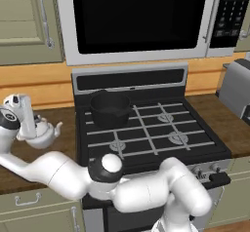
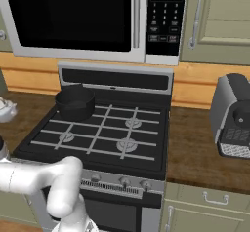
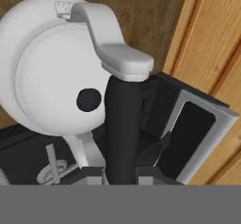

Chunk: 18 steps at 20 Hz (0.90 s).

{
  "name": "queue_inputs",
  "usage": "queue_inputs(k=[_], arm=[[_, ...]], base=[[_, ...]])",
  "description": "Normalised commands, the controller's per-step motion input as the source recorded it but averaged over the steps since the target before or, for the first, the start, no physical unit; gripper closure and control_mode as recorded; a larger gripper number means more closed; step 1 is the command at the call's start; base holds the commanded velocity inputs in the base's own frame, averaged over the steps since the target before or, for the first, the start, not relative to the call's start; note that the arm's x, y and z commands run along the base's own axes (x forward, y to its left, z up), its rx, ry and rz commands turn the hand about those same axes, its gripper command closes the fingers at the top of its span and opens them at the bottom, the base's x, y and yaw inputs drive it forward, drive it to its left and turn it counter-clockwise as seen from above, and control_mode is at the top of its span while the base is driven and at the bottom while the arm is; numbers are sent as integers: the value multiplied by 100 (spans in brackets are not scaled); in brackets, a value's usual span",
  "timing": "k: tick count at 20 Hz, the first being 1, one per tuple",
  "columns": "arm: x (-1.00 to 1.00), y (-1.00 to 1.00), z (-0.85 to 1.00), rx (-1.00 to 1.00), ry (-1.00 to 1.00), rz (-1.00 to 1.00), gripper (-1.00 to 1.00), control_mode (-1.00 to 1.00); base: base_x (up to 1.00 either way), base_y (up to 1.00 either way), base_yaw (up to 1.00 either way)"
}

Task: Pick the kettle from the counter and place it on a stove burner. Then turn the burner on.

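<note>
The small white-silver kettle (image 1: 44,133) hangs just left of the black cooktop, over the dark wood counter (image 1: 62,145). My gripper (image 1: 33,127) is shut on its dark handle. In the hand view the kettle (image 3: 52,68) shows from above, its black lid knob in the middle, and the dark handle (image 3: 122,124) runs down into my gripper (image 3: 121,172). At the left edge of the right base view a piece of the kettle (image 2: 6,108) shows. The nearest bare stove burner (image 1: 117,145) is front left; others (image 1: 178,138) lie to its right.
A larger black pot (image 1: 110,108) sits on the back-left burner. A coffee machine stands on the right counter. Stove knobs (image 2: 124,181) line the front panel. A microwave (image 1: 141,16) hangs above the stove. The orange-tan wall strip (image 3: 207,44) lies close behind the kettle.
</note>
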Motion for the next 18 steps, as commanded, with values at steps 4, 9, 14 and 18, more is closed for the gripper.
queue_inputs(k=[4,9,14,18], arm=[[0,-100,19,0,-6,-18,100,-100],[0,-100,13,0,-1,-15,100,-100],[0,-100,12,0,2,-17,100,-100],[0,-100,5,0,8,-20,100,-100]], base=[[0,0,0],[0,0,0],[0,0,0],[0,0,0]])
